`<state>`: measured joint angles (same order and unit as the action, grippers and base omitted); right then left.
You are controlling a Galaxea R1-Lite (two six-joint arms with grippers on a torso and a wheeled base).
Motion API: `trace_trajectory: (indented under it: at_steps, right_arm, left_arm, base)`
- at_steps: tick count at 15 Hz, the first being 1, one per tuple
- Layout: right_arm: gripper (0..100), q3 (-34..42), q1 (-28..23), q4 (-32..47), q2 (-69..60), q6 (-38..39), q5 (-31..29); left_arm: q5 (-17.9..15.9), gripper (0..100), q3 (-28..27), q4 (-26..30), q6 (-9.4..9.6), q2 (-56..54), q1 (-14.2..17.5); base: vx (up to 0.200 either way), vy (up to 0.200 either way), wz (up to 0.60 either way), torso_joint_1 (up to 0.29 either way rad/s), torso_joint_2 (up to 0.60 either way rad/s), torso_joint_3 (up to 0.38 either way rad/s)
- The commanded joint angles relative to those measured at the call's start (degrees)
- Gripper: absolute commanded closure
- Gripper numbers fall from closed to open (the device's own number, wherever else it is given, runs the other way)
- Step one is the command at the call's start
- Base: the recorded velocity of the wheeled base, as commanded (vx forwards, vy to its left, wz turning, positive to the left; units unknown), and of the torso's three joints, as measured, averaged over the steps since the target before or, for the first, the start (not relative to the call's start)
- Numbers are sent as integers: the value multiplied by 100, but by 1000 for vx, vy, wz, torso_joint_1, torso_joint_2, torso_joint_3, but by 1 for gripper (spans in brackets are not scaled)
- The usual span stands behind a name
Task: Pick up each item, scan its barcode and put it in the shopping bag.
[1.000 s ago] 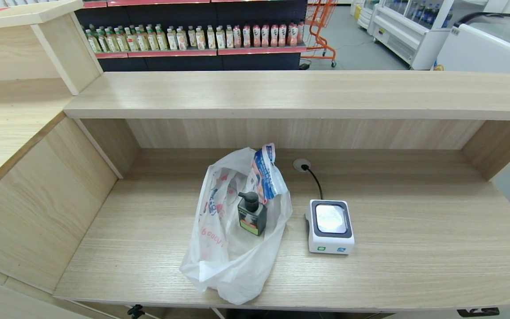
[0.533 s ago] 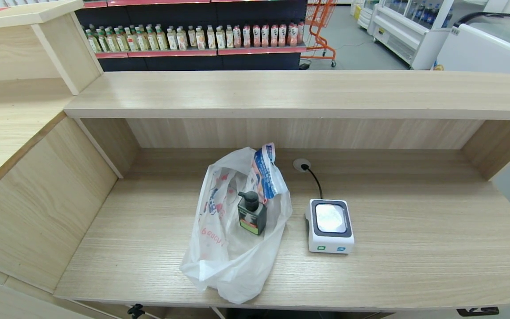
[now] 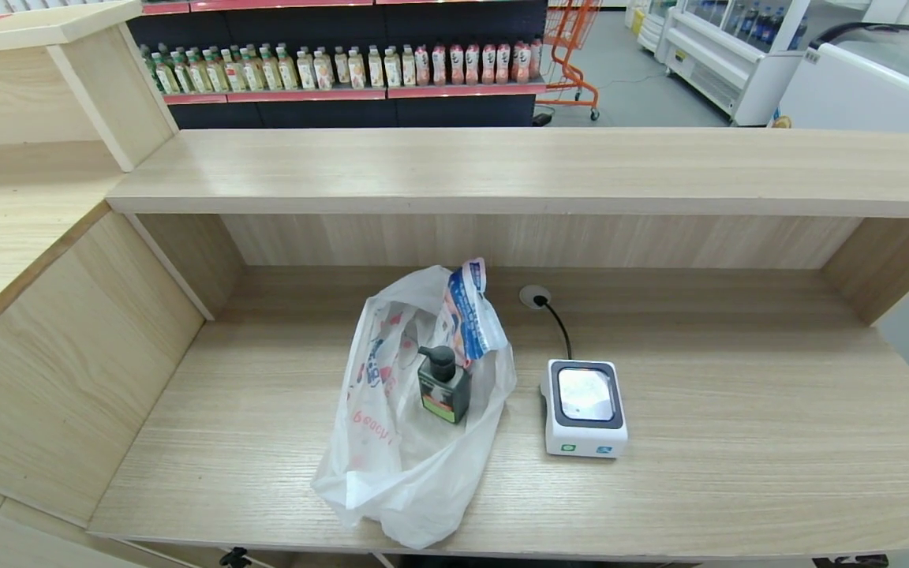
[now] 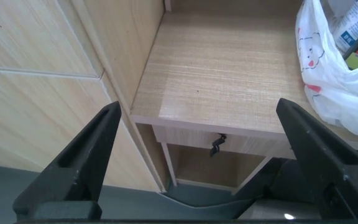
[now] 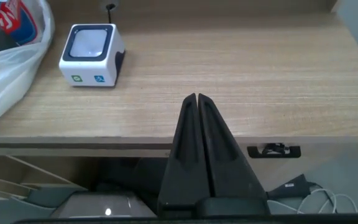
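- Left gripper (image 4: 199,107) is hanging off the front of the counter (image 3: 738,442), by its left front corner. I am seeing its two dark fingers spread wide with nothing between them.
- Right gripper (image 5: 196,97) is hanging before the counter's front edge, to the right of the barcode scanner (image 3: 583,408). Its fingers are pressing flat together and gripping nothing.
- On the counter's middle, the white plastic shopping bag (image 3: 391,473) is slumping with its mouth gaping open, and its lower end is reaching the front edge.
- Inside that mouth, a dark green pump bottle (image 3: 443,390) is sitting roughly upright, with its black pump head uppermost.
- Behind the bottle, a blue-and-white printed packet (image 3: 466,315) is sticking up out of the bag.
- I am finding the white scanner just beside the bag on its right, close to it but not touching, with its glass window facing up.
- A black cable (image 3: 559,325) is running from the scanner back to a round port in the counter.
- Above the work surface, a raised wooden ledge (image 3: 533,170) is spanning the back.
- Beyond it, a shelf of drink bottles (image 3: 344,67) and an orange trolley (image 3: 573,47) are standing in the shop.
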<state>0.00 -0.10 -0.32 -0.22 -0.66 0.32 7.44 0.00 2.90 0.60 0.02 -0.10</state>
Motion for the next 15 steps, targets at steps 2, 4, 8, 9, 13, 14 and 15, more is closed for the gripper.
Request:
trace_trajectory:
  at_steps: [2,4,8,9,13,14,15]
  right_arm:
    - [100,0,1,-3,22,-4,3]
    - [100,0,1,-3,22,-4,3]
    - [100,0,1,-3,22,-4,3]
    - [100,0,1,-3,22,-4,3]
    - [100,0,1,-3,22,4,3]
    - [100,0,1,-3,22,4,3]
    - [100,0,1,-3,22,4,3]
  left_arm:
    - [-5,0,0,0,11,6,1]
    - [-5,0,0,0,19,-2,1]
    - [3,0,0,0,2,-2,1]
    - [3,0,0,0,2,-2,1]
    - [3,0,0,0,2,-2,1]
    - [3,0,0,0,2,-2,1]
    - [3,0,0,0,2,-2,1]
  base:
    - [0,-100,0,1,1,4]
    - [0,-200,0,2,2,2]
    - [0,-100,0,0,-1,2]
    - [0,0,0,0,0,0]
    - [0,0,0,0,0,0]
    - [0,0,0,0,0,0]
    - [0,0,0,0,0,0]
